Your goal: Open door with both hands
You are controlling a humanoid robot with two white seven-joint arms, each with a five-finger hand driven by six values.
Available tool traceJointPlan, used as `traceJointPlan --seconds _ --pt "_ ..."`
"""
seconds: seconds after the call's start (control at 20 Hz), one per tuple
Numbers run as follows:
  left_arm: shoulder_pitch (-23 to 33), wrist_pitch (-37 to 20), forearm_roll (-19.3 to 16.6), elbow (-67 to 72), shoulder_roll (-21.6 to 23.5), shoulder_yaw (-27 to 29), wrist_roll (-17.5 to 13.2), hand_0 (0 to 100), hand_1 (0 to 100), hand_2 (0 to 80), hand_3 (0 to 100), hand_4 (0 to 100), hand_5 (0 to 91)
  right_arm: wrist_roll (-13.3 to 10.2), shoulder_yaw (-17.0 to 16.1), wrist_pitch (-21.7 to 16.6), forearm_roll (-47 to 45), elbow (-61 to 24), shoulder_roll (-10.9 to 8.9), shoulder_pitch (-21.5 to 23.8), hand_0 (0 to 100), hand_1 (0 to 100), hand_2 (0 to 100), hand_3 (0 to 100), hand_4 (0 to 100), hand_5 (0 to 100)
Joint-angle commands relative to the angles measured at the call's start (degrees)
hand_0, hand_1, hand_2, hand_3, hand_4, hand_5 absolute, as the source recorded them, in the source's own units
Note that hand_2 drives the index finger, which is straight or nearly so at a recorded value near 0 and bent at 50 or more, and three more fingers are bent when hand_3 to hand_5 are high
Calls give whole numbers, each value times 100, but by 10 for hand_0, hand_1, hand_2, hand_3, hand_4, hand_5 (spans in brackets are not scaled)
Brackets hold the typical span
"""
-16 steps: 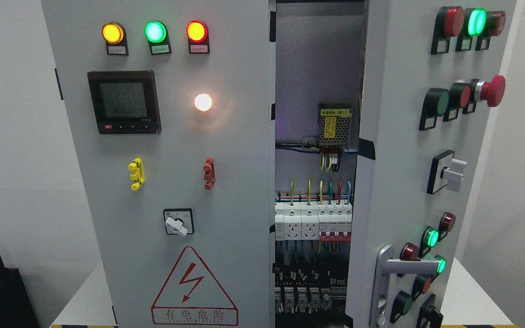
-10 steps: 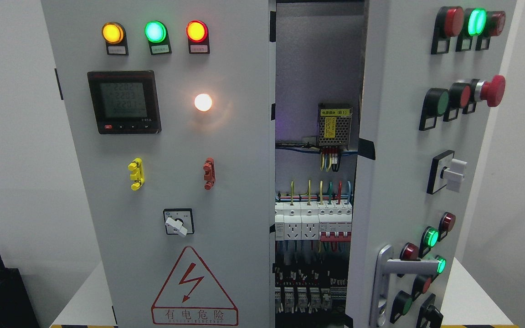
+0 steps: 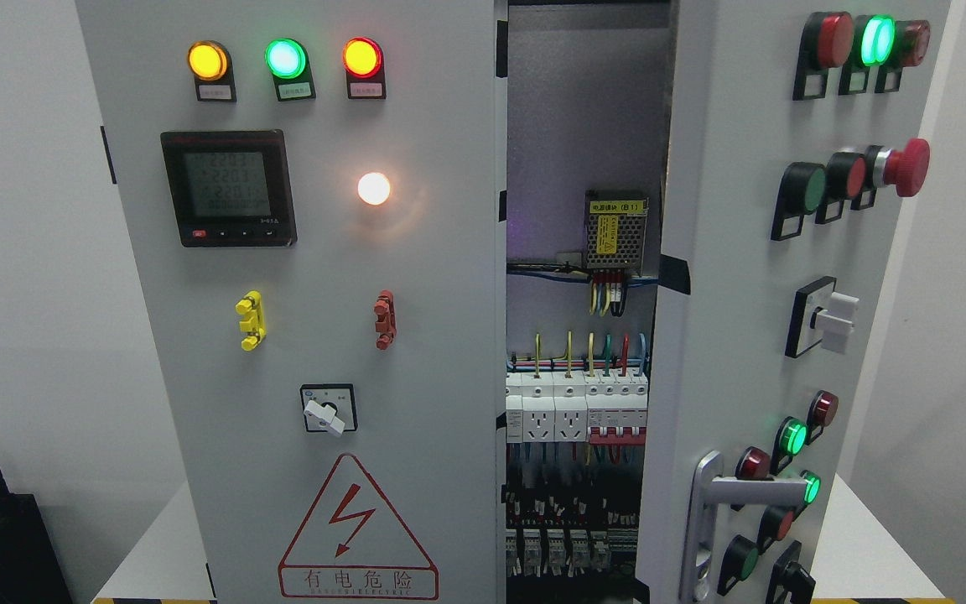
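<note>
Standing ajar, right door [image 3: 734, 335] of cabinet [image 3: 298, 335], breakers [image 3: 575, 415] inside; robot hand unseen, state untellable.

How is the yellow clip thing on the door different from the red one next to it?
The yellow clip is bright yellow; the red clip is dull brownish red. The yellow clip sits further left, below the meter, while the red clip sits below the glowing white lamp. Both are small, upright, about the same size and shape, and mounted at the same height on the left door.
</note>
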Motion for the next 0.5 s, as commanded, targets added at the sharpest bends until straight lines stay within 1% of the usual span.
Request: traceJointPlan --seconds 0.0,0.05,0.1,0.3,0.45 --pt "9 -11 -22 -170 -1 -13 5 0 0 0 0 43 0 -3 -1 -2 62 0 0 0 0 0 0 0 0 0" --pt "61 -11 -22 -424 -10 -13 -4 0 0 0 0 43 0 -3 -1 -2 62 0 0 0 0 0 0 0 0 0" --pt "236 -3 -22 -783 -36 -13 -4 0 0 0 0 43 0 5 -1 -2 62 0 0 0 0 0 0 0 0 0" --pt "1070 103 4 -2794 -10 -21 -13 0 0 0 0 43 0 -3 -1 7 62 -9 0 0 0 0 0 0 0 0" --pt "1449 164 82 -4052 121 -337 -22 0 0 0 0 42 0 -3 -1 -2 62 -9 0 0 0 0 0 0 0 0"
